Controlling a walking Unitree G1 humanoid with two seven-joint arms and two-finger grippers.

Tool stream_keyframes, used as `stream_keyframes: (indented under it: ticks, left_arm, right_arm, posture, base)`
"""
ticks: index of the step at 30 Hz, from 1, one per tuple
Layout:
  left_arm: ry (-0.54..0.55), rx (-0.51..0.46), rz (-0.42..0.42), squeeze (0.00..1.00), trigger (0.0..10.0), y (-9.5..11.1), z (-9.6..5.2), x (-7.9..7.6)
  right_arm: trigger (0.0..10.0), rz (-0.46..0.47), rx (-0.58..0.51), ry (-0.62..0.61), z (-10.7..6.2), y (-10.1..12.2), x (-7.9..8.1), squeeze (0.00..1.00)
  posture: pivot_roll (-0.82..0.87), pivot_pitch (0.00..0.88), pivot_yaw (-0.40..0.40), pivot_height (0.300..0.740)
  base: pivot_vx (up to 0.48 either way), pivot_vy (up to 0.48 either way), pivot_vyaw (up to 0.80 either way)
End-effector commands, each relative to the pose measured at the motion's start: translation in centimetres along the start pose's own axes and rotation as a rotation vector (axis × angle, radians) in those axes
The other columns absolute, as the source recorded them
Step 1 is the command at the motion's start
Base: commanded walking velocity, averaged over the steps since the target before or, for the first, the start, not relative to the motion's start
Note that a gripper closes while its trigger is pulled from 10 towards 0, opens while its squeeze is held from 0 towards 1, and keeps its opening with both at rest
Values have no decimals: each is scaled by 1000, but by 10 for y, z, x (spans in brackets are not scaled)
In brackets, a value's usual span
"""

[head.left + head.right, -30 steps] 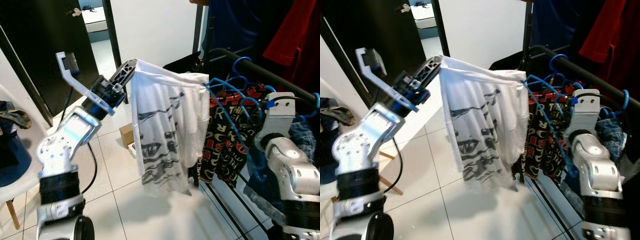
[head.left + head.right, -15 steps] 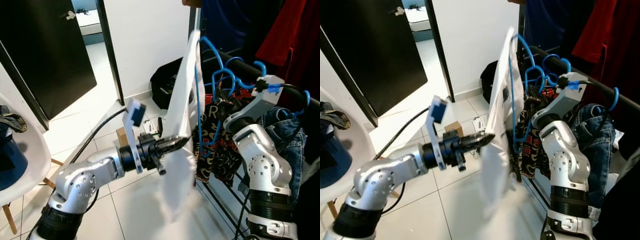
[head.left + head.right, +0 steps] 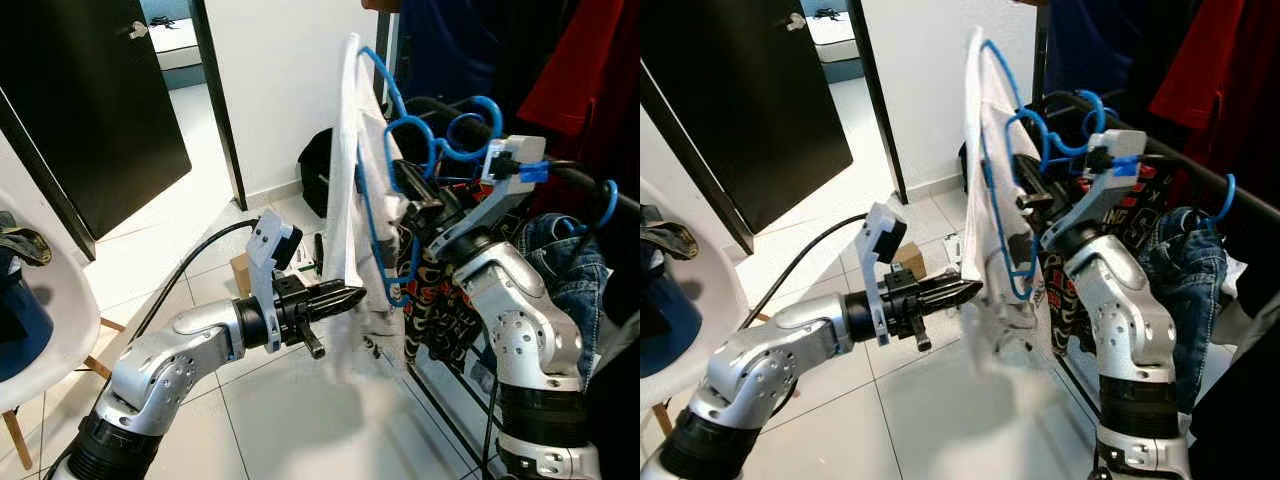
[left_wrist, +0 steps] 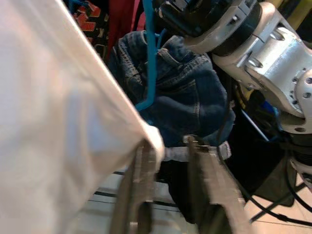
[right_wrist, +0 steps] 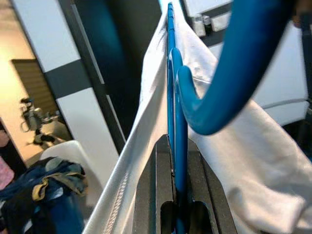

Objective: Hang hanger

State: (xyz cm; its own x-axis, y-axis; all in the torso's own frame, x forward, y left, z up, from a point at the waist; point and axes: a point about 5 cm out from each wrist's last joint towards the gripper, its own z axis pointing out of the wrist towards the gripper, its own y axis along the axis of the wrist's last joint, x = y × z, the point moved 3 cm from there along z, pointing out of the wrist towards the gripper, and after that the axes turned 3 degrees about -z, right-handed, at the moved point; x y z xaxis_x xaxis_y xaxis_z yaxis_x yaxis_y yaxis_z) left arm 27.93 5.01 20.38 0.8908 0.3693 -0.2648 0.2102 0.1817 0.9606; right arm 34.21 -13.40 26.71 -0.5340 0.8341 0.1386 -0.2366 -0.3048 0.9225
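A white printed shirt (image 3: 347, 180) hangs edge-on from a blue hanger (image 5: 171, 58), held up in front of the black clothes rail (image 3: 575, 177). My right gripper (image 5: 178, 144) is shut on the hanger's wire, below its hook (image 3: 375, 65), which stands in front of the rail, near its far end. My left gripper (image 3: 345, 297) reaches in low from the left. Its fingers (image 4: 144, 195) are slightly open, with the shirt's edge (image 4: 153, 139) lying against one of them. Other blue hangers (image 3: 470, 115) sit on the rail behind.
Jeans (image 3: 570, 250), a black-and-red patterned garment (image 3: 440, 300) and red (image 3: 590, 70) and dark blue (image 3: 450, 45) clothes crowd the rail. A black door (image 3: 90, 100) stands at the left, with a white chair (image 3: 40, 330) near it. A black bag (image 3: 318, 175) and a small box (image 3: 240, 272) lie on the tiled floor.
The shirt has swung from spread wide to edge-on beside the rail. My left arm dropped from the shirt's raised shoulder to its lower part. My right gripper carried the hanger left and up.
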Motion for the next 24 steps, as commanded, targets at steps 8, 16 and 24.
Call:
stream_keyframes:
  ticks: [8, 16, 24]
  left_arm:
    - [-158, 78, 5, 1000, 10000, -12, -7, -24]
    - [-148, 195, 115, 1000, 10000, -17, -23, -19]
    - [246, 120, 256, 1000, 10000, 12, -37, 45]
  right_arm:
    - [10000, -46, -57, 86, -1, 7, 16, 0]
    - [10000, -113, -25, 96, -3, 0, 16, 0]
    - [10000, -159, -1, 83, -5, -6, 12, 0]
  posture:
    - [13, 0, 36, 740]
    - [16, 0, 35, 740]
    - [17, 0, 30, 740]
  base:
    - [0, 0, 0]
    - [0, 0, 0]
    - [0, 0, 0]
